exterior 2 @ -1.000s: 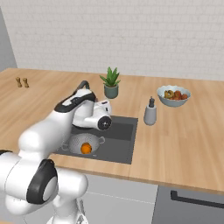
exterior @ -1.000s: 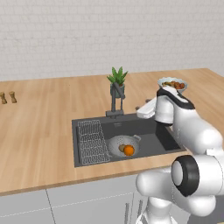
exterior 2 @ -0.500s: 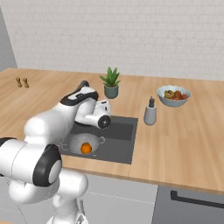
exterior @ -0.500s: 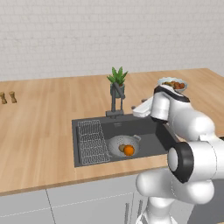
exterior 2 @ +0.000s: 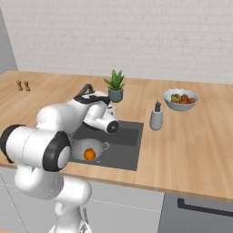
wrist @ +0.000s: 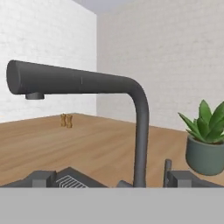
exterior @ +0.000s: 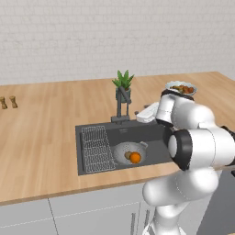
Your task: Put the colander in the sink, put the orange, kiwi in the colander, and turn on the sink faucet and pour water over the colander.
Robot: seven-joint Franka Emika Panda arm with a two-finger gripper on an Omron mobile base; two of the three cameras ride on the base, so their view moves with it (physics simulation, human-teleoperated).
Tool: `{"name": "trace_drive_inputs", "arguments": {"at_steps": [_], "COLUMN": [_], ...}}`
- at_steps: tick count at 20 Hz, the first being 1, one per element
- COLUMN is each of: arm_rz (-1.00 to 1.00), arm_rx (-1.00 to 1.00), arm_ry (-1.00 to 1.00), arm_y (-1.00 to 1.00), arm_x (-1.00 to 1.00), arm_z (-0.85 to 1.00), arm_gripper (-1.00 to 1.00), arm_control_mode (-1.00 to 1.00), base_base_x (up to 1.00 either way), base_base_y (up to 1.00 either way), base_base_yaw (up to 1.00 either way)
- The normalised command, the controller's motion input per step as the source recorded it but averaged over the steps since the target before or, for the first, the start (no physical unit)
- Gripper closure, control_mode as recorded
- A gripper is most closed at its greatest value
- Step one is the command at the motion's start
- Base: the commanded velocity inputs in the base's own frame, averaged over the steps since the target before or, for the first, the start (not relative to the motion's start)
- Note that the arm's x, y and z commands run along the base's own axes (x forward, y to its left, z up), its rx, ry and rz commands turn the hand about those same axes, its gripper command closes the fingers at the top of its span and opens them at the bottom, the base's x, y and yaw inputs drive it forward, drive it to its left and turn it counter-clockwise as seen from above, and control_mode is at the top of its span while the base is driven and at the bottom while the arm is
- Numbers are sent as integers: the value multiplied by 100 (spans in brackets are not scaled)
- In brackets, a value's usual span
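Colander (exterior: 130,153) seated in the sink (exterior: 156,137), right of the wire rack (exterior: 97,148), toward the front wall of the basin. Orange (exterior: 135,158) and kiwi (exterior: 128,155) both inside the colander, touching side by side, kiwi to the left. Same orange (exterior 2: 89,154) visible in the colander (exterior 2: 89,149) from the right base view.

Sink faucet (wrist: 136,113) mounted at the rear edge of the sink, spout reaching out over the basin; no water visible at the outlet. Seen from the left base view as a dark upright (exterior: 120,107) directly in front of the potted plant (exterior: 123,82).

Fingers (wrist: 111,179) spread fully apart, gripping nothing, positioned to the right of the faucet, both tips still short of the stem without visible contact.

Fruit bowl (exterior 2: 181,99) and soap dispenser (exterior 2: 156,117) on the surface right of the sink. Two small shakers (exterior: 8,102) near the left edge of the surface.
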Motion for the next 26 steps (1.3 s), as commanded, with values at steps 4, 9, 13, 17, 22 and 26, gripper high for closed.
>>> {"name": "trace_drive_inputs", "arguments": {"at_steps": [4,9,13,17,22,26], "arm_rz": [10,7,1,1,0,1], "arm_rx": [8,5,1,0,0,0], "arm_ry": [0,0,0,0,0,-2], "arm_y": [0,0,5,8,19,14], "arm_x": [25,34,35,26,21,28], "arm_z": [-11,-9,-3,-8,-11,-10], "arm_gripper": [-100,-100,-100,-100,-100,-100], "arm_control_mode": [-100,-100,-100,-100,-100,-100], "base_base_x": [0,0,0,0,0,0], "base_base_y": [0,0,0,0,0,0], "base_base_yaw": [0,0,0,0,0,0]}}
